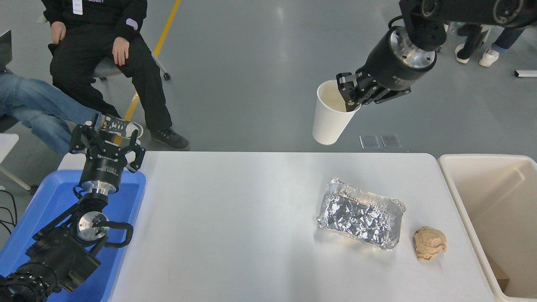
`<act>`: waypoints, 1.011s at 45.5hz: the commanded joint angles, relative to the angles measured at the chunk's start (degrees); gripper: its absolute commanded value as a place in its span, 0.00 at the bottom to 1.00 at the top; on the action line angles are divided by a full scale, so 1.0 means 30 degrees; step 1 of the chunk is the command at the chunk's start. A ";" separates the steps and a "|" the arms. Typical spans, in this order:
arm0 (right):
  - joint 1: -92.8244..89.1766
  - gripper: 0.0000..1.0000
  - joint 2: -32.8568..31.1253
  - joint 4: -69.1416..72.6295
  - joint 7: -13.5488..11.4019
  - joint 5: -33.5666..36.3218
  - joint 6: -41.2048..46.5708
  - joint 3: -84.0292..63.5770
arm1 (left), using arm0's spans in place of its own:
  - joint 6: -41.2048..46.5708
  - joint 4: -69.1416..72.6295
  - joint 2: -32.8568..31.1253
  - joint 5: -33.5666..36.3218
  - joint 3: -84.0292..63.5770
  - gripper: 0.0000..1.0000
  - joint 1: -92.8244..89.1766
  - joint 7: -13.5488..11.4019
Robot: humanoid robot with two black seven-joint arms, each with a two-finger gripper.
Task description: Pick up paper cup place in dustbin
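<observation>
Beyond the table's far edge: grey floor (260,63), smooth and glossy with soft reflections, crossed by one yellow line (161,35); two small clear rectangular plates (379,141) lie flat on it just past the table. Seated person (105,50) in black clothing at upper left, hands on thighs; beside them a leg in blue jeans (33,113); another person's legs with white shoes (488,56) at upper right. Table (235,235): white, matte, rectangular with rounded corners. Dustbin (495,209): large, rectangular, cream-beige plastic, smooth walls, rounded rim, standing against the table's right edge, open. Blue plastic tray (46,209): shallow, rounded corners, at the table's left end. Left arm: black, jointed, over the blue tray at lower left; left claw (107,136) with fingers spread apart, holding nothing. Right arm: black with a bare metal wrist ring, entering from the upper right; right claw (350,94) clamped on the rim of the paper cup (331,113). Paper cup: plain white, tapered, cream inside, tilted slightly, held in the air well above the far part of the table, left of the dustbin and apart from it. Foil tray (361,214): crinkled, silver, rectangular, right of the table's centre. Paper ball (429,243): brown, crumpled, just right of the foil tray.
</observation>
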 commanded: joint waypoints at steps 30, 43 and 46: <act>-1.1357 0.00 -0.8793 -1.1178 -0.0118 -0.0410 0.0043 -0.2458 | 0.0024 0.0000 -0.0028 -0.0032 0.0029 0.99 -0.0002 0.0000; -1.9441 0.00 -1.1020 -1.5400 -0.0089 -0.0292 0.0043 0.1200 | 0.0024 0.0000 -0.0029 -0.0003 0.0001 0.99 -0.0002 0.0000; -2.1609 0.00 -1.1079 -1.6190 -0.0088 -0.0234 -0.1825 0.2723 | 0.0024 0.0000 0.0000 -0.0003 0.0000 0.99 -0.0002 -0.0029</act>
